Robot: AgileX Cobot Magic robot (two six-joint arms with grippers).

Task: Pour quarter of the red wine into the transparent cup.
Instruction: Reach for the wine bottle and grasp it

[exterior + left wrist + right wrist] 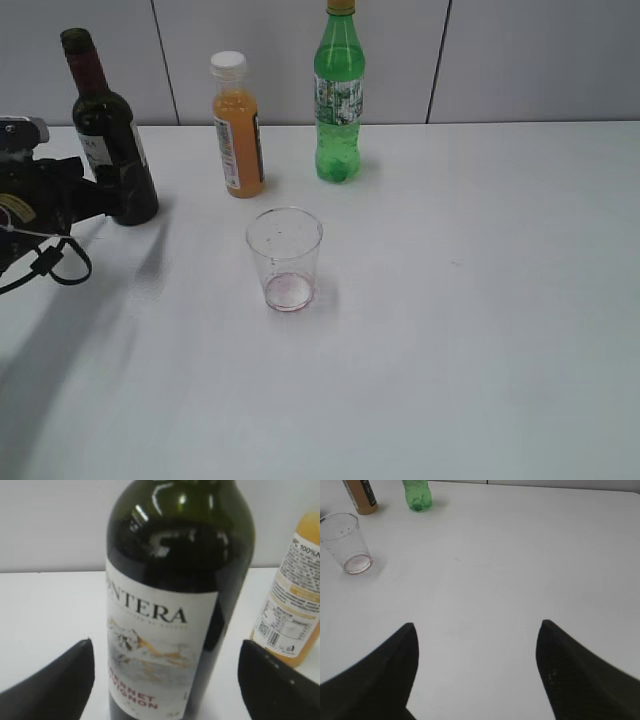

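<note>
Far left: left gripper (pixel 165 680) at the wine bottle (pixel 110 140), jaws spread wide either side of its labelled body, not visibly touching glass — approach step, grasp not yet made; next move likely calls for closing squarely on the body, then lifting without tipping. Centre: transparent cup (pixel 285 258) upright on the white table (pixel 480 300), reddish trace at its base, well apart from the wine, orange juice bottle (pixel 238 125) and green soda bottle (pixel 340 95) behind. Right: right gripper (pixel 476 670) wide open, empty over bare table.
</note>
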